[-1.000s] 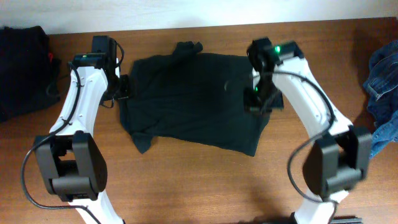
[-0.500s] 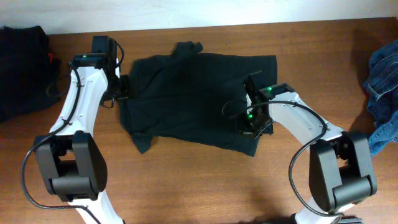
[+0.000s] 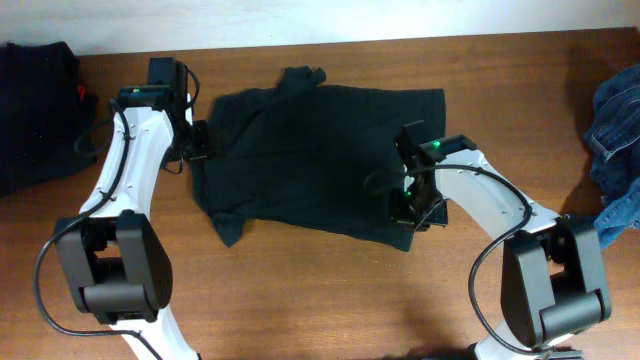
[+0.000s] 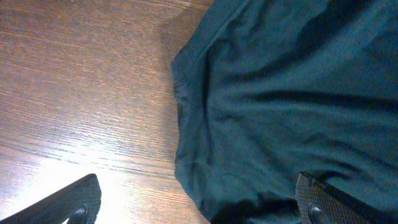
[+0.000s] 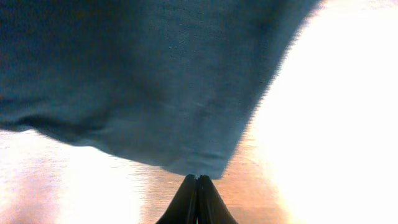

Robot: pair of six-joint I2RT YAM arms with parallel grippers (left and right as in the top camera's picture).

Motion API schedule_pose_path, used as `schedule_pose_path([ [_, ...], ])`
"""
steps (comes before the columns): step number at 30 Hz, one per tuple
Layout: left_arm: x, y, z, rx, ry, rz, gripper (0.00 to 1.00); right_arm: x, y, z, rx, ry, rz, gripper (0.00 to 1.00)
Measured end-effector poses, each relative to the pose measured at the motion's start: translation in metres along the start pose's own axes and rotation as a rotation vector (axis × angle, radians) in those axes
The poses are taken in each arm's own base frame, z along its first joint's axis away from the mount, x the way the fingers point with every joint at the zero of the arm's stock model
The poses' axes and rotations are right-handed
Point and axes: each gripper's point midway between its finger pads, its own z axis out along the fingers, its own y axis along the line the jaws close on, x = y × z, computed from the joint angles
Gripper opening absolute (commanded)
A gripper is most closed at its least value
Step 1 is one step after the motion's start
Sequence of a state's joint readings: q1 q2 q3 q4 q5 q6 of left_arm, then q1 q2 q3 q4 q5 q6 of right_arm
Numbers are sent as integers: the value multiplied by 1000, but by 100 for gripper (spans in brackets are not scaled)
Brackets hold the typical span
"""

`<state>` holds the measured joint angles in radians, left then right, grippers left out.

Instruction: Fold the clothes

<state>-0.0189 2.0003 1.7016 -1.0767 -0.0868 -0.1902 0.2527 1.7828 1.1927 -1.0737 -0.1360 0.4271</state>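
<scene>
Closing state, right gripper [image 5: 198,184]: fingers [image 5: 185,208] pressed tip to tip, tips right at the hem of the T-shirt [image 5: 143,81]; can't tell if any cloth is pinched.
Right gripper position: over the T-shirt's lower right corner in the overhead view.
Left gripper [image 4: 198,183]: fingers [image 4: 74,202] spread wide, holding nothing; T-shirt edge lies between them.
Left gripper position: at the T-shirt's left edge.
T-shirt: black, spread mostly flat on the table [image 3: 300,300], mid-table toward the far edge, wrinkled; a flap sticks out at lower left.
Left end of table: dark cloth pile [image 3: 35,110].
Right end of table: blue denim [image 3: 615,130].
</scene>
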Motion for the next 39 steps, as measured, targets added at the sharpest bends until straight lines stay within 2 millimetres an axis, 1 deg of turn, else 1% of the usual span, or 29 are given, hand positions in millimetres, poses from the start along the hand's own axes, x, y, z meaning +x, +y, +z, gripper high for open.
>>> schedule_pose_path([
  [3,0,0,0,0,0,0,99,-3,-7,-1,17,-9,64,4],
  [7,0,0,0,0,0,0,99,-5,-15,-1,30,-12,151,11],
  [8,0,0,0,0,0,0,100,-6,-16,-1,27,-14,165,17],
  [9,0,0,0,0,0,0,99,-7,-17,1,24,-19,184,21],
  [12,0,0,0,0,0,0,99,-9,-16,7,0,-25,212,41],
  [13,0,0,0,0,0,0,99,-9,-15,9,-14,-25,220,45],
  [14,0,0,0,0,0,0,99,-9,-14,11,-23,-23,222,46],
  [20,0,0,0,0,0,0,100,-6,-12,20,-50,-15,224,45],
  [25,0,0,0,0,0,0,99,-9,-10,25,-67,-29,221,44],
  [32,0,0,0,0,0,0,99,-10,-10,41,-92,-56,216,43],
  [34,0,0,0,0,0,0,99,-12,-9,40,-99,-68,213,35],
  [35,0,0,0,0,0,0,99,-12,-9,40,-99,-70,211,17],
  [36,0,0,0,0,0,0,99,-12,-9,41,-100,-70,207,8],
  [37,0,0,0,0,0,0,99,-12,-9,41,-100,-70,206,4],
  [39,0,0,0,0,0,0,99,-11,-9,42,-101,-67,204,4],
])
